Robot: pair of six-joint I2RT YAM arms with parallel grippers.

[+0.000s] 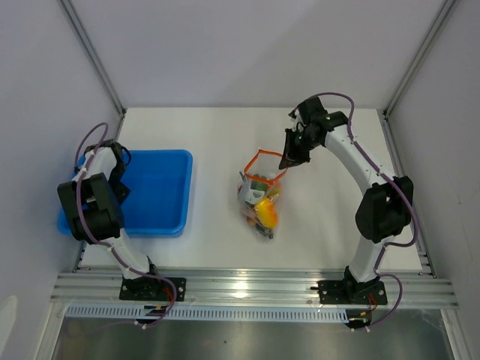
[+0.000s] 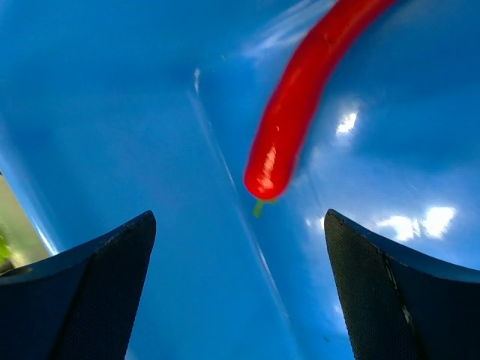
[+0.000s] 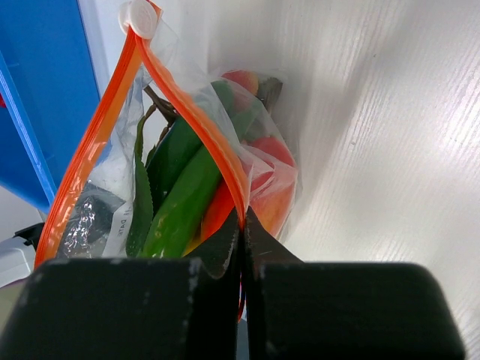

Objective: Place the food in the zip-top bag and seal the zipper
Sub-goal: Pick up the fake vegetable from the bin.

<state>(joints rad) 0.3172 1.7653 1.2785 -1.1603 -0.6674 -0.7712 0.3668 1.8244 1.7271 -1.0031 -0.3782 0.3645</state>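
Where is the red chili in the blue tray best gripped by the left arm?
Across its slim middle, from straight above: the red chili lies long and narrow on the blue tray floor, so the open left fingers should straddle its width easily.

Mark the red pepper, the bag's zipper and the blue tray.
red pepper [image 2: 307, 86]: left wrist view, middle of its glossy body.
zipper [image 3: 193, 124]: right wrist view, midway along the orange strip.
blue tray [image 1: 161, 196]: top external view, bare part of its floor.
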